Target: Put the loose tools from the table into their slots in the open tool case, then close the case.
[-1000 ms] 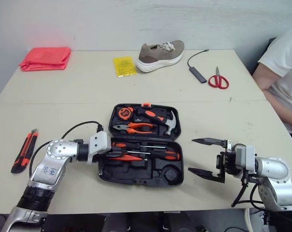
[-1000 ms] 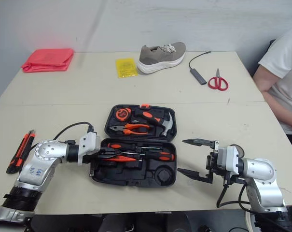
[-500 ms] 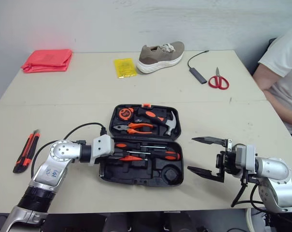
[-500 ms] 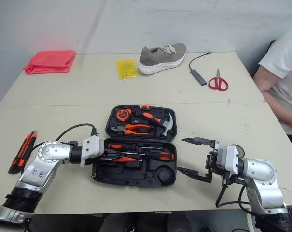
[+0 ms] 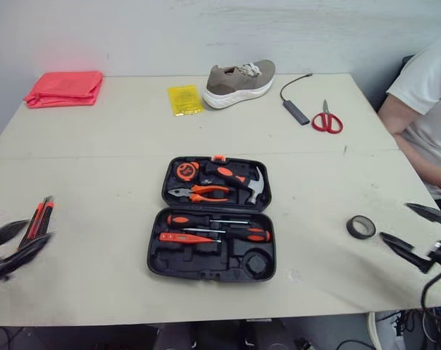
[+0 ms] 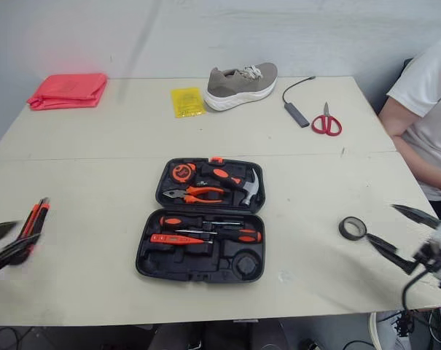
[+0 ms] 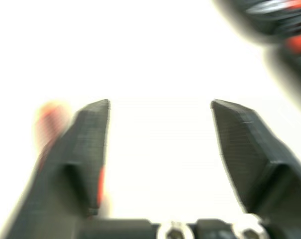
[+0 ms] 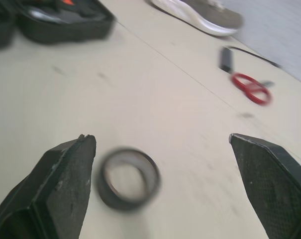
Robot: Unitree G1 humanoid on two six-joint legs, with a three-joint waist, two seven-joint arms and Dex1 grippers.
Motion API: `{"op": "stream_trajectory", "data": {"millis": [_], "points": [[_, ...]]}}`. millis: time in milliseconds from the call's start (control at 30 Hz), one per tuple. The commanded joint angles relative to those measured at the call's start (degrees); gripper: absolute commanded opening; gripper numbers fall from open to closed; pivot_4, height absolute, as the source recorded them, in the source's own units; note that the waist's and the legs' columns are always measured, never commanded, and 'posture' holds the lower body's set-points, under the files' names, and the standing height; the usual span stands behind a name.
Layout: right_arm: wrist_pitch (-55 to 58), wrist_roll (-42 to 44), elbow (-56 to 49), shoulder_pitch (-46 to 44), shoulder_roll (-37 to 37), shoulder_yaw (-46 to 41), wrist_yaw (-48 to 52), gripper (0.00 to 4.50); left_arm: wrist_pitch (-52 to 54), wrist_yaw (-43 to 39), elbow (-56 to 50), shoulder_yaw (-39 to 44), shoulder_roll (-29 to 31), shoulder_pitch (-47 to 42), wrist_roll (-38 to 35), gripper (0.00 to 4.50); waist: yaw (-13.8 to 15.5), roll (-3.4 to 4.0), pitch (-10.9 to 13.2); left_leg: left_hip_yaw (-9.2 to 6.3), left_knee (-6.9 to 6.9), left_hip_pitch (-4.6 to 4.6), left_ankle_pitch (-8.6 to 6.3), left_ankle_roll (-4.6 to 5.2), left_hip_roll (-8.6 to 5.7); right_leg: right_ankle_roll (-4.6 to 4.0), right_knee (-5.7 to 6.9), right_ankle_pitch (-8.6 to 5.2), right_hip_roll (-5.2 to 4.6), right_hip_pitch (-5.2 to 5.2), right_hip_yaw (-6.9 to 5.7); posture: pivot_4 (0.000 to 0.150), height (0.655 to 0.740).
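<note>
The black tool case (image 5: 156, 257) lies open in the middle of the table, with a hammer, pliers, a tape measure and orange-handled screwdrivers in its slots. An orange and black utility knife (image 5: 38, 221) lies loose on the table at the far left. My left gripper (image 5: 32, 232) is right beside it, open and empty; the knife shows as an orange blur (image 7: 50, 117) by one finger. A black tape roll (image 5: 350, 228) lies loose to the right of the case. My right gripper (image 5: 395, 220) stands open just beyond it, with the roll (image 8: 126, 202) near one finger.
Along the back of the table lie a folded red cloth (image 5: 65, 87), a yellow packet (image 5: 186, 99), a shoe (image 5: 240, 82), a small cabled device (image 5: 297, 111) and red scissors (image 5: 326, 120). A person in a white shirt (image 5: 424, 95) sits at the right edge.
My left gripper has pulled out of the case to the far left and opened beside the knife. My right arm has drawn back to the right, uncovering the tape roll.
</note>
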Motion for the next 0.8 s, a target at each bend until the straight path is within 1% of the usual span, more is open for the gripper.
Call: {"op": "stream_trajectory", "data": {"millis": [33, 133, 200, 300, 433, 500, 567, 700, 733, 767, 800], "points": [[-6.3, -1.1, 8.7, -0.7, -3.1, -3.6, -0.2, 4.50, -4.2, 0.0, 2.7, 2.3, -1.2, 1.9, 1.7, 4.44, 0.2, 0.08, 0.0, 0.02, -0.06, -0.05, -0.06, 0.02, -0.01, 0.02, -0.30, 0.02, -0.02, 0.05, 0.01, 0.150, 0.7400], [-9.9, -2.2, 16.8, 1.8, -5.2, -4.6, 0.5, 4.50, -8.0, 7.6, 13.2, 9.4, 0.0, 0.2, 3.0, 4.44, 0.3, -0.04, -0.1, 0.09, -0.32, -0.15, -0.06, 0.02, -0.01, 0.04, -0.70, 0.13, -0.05, 0.03, 0.00, 0.150, 0.7400], [-11.6, -1.9, 19.5, 3.0, -4.8, -5.0, 1.1, 4.50, -6.0, 8.6, 16.4, 12.2, 0.5, 1.9, 1.8, 4.44, 0.2, -0.32, -0.3, 0.09, -0.64, -0.07, -0.06, 0.01, 0.00, 0.02, -0.75, 0.12, -0.05, -0.01, -0.01, 0.150, 0.7400], [-12.8, -1.5, 19.8, 1.7, -3.2, -3.5, 1.8, 4.50, -6.6, 8.8, 16.1, 11.0, 0.5, 2.9, 2.8, 4.44, -0.4, -0.24, -0.4, 0.13, -0.81, 0.06, -0.09, -0.11, 0.02, -0.04, -0.66, 0.08, -0.05, 0.00, -0.06, 0.150, 0.7400], [-11.5, -0.4, 16.9, -1.8, -0.8, -0.8, 4.5, 4.50, -5.5, 10.4, 10.3, 8.4, -0.8, 2.9, 3.1, 4.44, -1.4, -0.17, -0.4, 0.20, -0.80, 0.05, -0.11, -0.10, 0.00, 0.24, -0.66, 0.24, -0.08, 0.01, 0.02, 0.150, 0.7400], [-9.6, 0.7, 13.3, -3.4, 0.6, 1.0, 6.2, 4.50, -3.6, 11.1, 7.4, 7.2, -0.8, 2.7, 2.4, 4.44, -1.8, -0.09, -0.3, 0.20, -0.81, 0.05, -0.11, -0.10, 0.01, 0.38, -0.64, 0.33, -0.08, 0.00, 0.02, 0.150, 0.7400], [-6.3, 2.6, 6.2, -4.8, 2.9, 3.8, 7.5, 4.50, 0.1, 12.0, 2.6, 5.7, -0.3, 2.2, 1.2, 4.44, -2.0, -0.03, -0.4, 0.20, -0.82, 0.06, -0.11, -0.13, 0.02, 0.37, -0.54, 0.33, -0.08, -0.01, 0.01, 0.150, 0.7400], [-1.7, 4.1, -2.5, -5.2, 5.2, 6.6, 7.1, 4.50, 6.8, 14.1, -2.9, 4.7, 0.3, 1.2, -0.7, 4.44, -2.1, 0.13, -0.4, 0.19, -0.80, 0.06, -0.08, -0.20, 0.01, 0.36, -0.35, 0.32, -0.08, 0.01, 0.04, 0.150, 0.7400], [0.2, 5.1, -9.5, -6.1, 7.6, 9.8, 5.7, 4.50, 16.2, 17.7, -5.3, 4.4, 2.4, 0.4, -2.9, 4.44, -1.9, 0.14, -0.4, 0.20, -0.80, 0.05, -0.06, -0.22, 0.00, 0.48, -0.31, 0.39, -0.08, 0.02, 0.07, 0.150, 0.7400], [1.1, 6.0, -16.7, -7.4, 10.2, 12.9, 4.5, 4.50, 22.5, 20.1, -7.1, 4.1, 4.6, -0.2, -3.5, 4.44, -1.9, 0.11, -0.4, 0.20, -0.79, 0.04, -0.05, -0.23, 0.01, 0.76, -0.18, 0.55, -0.08, 0.00, 0.06, 0.150, 0.7400], [1.8, 6.5, -21.6, -8.1, 11.9, 14.9, 3.5, 4.50, 26.9, 21.8, -8.3, 3.9, 6.2, -0.7, -3.8, 4.44, -1.9, 0.04, -0.4, 0.17, -0.79, 0.05, -0.03, -0.27, 0.03, 0.88, -0.05, 0.61, -0.08, -0.03, 0.04, 0.150, 0.7400]]}}
